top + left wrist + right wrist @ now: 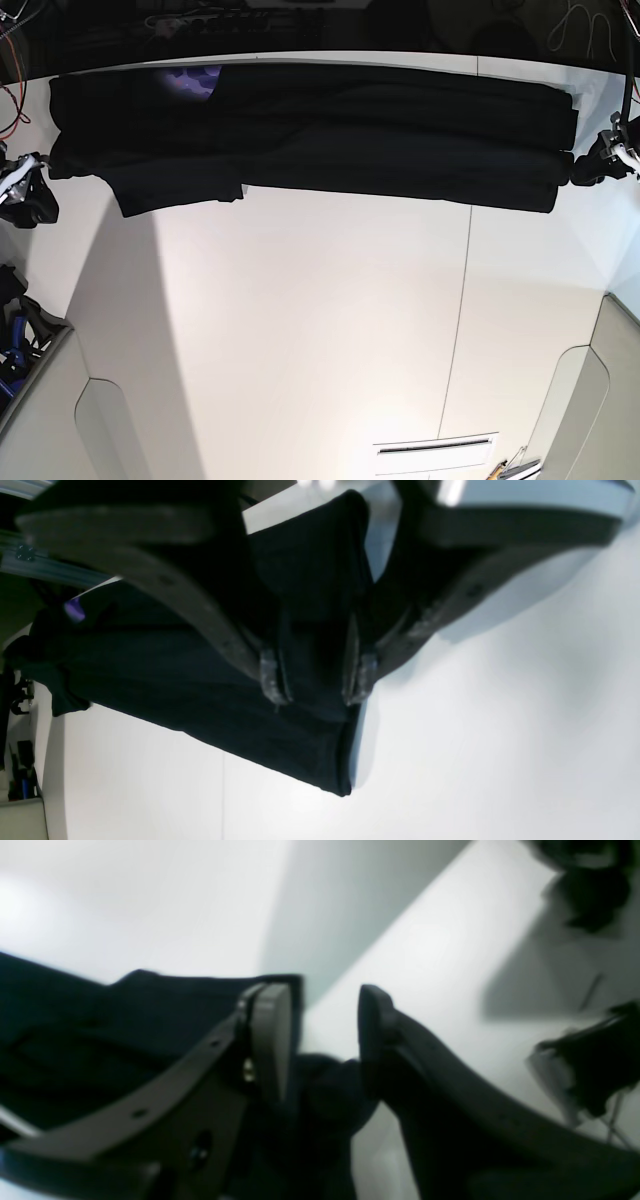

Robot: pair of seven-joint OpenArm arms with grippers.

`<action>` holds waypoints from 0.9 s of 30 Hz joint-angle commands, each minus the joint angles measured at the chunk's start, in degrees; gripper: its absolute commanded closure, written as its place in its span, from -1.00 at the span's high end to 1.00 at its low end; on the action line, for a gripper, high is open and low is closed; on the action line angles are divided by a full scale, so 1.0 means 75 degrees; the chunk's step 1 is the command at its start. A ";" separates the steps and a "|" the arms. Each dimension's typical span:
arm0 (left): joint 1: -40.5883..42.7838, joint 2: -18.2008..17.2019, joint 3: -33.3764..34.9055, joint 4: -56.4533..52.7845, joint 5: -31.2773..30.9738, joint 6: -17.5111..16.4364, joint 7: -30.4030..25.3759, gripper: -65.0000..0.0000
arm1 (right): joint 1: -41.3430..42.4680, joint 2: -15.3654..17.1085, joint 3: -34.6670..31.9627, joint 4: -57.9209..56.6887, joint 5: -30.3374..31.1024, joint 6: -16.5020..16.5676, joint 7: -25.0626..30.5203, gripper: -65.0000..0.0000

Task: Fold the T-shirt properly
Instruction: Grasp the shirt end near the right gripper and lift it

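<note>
The black T-shirt [320,135] lies in a long folded band across the far side of the white table [320,330]. A bit of purple print [190,80] shows at its far left. My left gripper [592,165] is at the shirt's right end. In the left wrist view this gripper [315,682] is open, with its fingers on either side of the black fabric [310,580]. My right gripper [35,195] is at the shirt's left end. In the right wrist view this gripper [322,1032] is open, with fabric [325,1090] bunched low between the fingers.
Cables and dark equipment [200,18] run along the back edge behind the shirt. Table seams [460,300] run toward the front. A vent slot [435,450] is near the front edge. Grey panels [40,400] stand at both front corners.
</note>
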 commanded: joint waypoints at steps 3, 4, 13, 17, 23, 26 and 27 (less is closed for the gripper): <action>-0.0047 -0.0213 -0.0070 0.0119 -0.0224 -0.0069 -0.0137 -0.37 | 0.0297 0.0140 -0.0568 -0.0391 -0.0437 -0.0131 0.0472 -0.16; -0.0047 -0.0213 -0.0070 0.0119 -0.0245 -0.0069 -0.0137 -0.37 | 0.0361 0.0143 -0.0813 -0.0629 -0.0577 -0.0152 0.0589 -0.12; -0.0064 -0.0213 -0.0070 0.0119 -0.0335 -0.0069 -0.0137 -0.37 | 0.1376 0.0117 -0.2786 -0.3299 -0.1309 -0.0408 0.1160 -0.01; -0.0064 -0.0210 -0.0070 0.0119 -0.0341 -0.0069 -0.0137 -0.37 | 0.1865 0.0029 -0.3042 -0.4054 -0.1306 -0.0405 0.1180 -0.01; -0.0061 -0.0210 -0.0070 0.0119 -0.0344 -0.0069 -0.0137 -0.37 | 0.2142 -0.0227 -0.3042 -0.4118 -0.1157 -0.0399 0.0737 -0.67; -0.0064 -0.0210 -0.0070 0.0119 -0.0341 -0.0069 -0.0137 -0.37 | 0.2145 -0.0236 -0.3042 -0.4106 -0.0676 -0.0396 0.0361 -1.00; -0.0064 -0.0210 -0.0070 0.0119 -0.0341 -0.0069 -0.0140 -0.37 | 0.2142 -0.0236 -0.3042 -0.4071 -0.0530 -0.0396 0.0341 -1.00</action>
